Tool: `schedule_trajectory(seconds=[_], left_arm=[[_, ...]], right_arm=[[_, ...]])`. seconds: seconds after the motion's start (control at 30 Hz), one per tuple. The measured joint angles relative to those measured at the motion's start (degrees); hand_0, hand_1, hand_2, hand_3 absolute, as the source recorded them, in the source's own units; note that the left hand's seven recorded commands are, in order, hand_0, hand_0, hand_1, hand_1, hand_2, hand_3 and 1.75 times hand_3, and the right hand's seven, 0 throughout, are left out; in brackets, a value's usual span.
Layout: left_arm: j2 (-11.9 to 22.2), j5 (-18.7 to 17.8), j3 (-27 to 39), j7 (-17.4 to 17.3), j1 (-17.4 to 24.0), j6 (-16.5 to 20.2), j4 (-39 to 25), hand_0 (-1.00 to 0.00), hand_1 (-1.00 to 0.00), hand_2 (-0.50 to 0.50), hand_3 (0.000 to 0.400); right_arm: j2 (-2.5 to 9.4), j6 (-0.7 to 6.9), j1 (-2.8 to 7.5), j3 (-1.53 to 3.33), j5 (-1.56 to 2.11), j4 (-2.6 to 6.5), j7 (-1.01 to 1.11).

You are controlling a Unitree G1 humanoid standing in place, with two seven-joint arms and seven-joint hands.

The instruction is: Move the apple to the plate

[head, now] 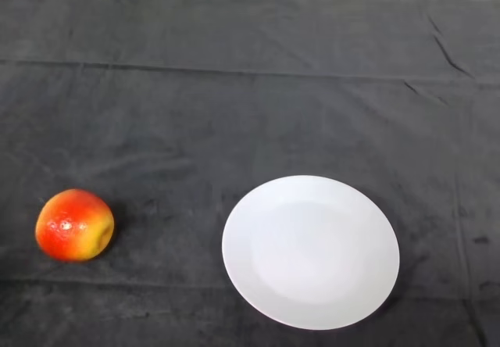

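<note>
**Plate bare, apple untouched – task at its start**

Head view: white plate [310,252] lies nearest the camera, low and right of centre, flat on the dark cloth [234,112] over the bench, nothing on it. Its lower rim almost reaches the bottom edge of the frame. Red-and-yellow apple [74,225] sits on the cloth at far left, about level with the plate's middle, well apart from it, bare cloth between the two. No arm or hand shows anywhere, so the hand's state cannot be told from this view.

Step in hand, by my read: the very first one, reach already under way. Apple is off the plate and nothing is near it.

Next move calls for: the left arm to come in from the lower left, close round the apple, lift it clear of the cloth, carry it rightward across the gap and set it down inside the plate's rim. Apple lies on the left arm's own side, so the approach looks short. Round fruit may roll if nudged before it is gripped; the cloth should damp that a little.

Orientation: apple is near-round, no real long axis. Yellower patch faces right, toward the plate; redder side faces left and up. Cannot tell where stem or calyx points, neither is visible. Plate is a flat disc, face up.
</note>
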Motion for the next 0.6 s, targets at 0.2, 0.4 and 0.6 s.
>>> schedule_trajectory(seconds=[0.2, 0.4, 0.6], left_arm=[[-0.86, 2.04, -4.12, 0.43, 1.97, 7.2, -12.28, 0.0, 0.0, 0.0, 0.0], [-3.41, 3.92, -8.56, 0.71, 2.03, 14.23, -22.46, 0.0, 0.0, 0.0, 0.0], [-4.52, 4.53, -13.72, 0.2, 2.09, 18.83, -29.17, 0.0, 0.0, 0.0, 0.0]], right_arm=[[0.0, -0.03, 0.0, 0.11, 0.0, 0.0, 0.01], [0.01, -0.02, 0.0, 0.25, 0.0, 0.0, 0.0], [0.01, -0.02, 0.0, 0.56, 0.01, 0.0, 0.0]])
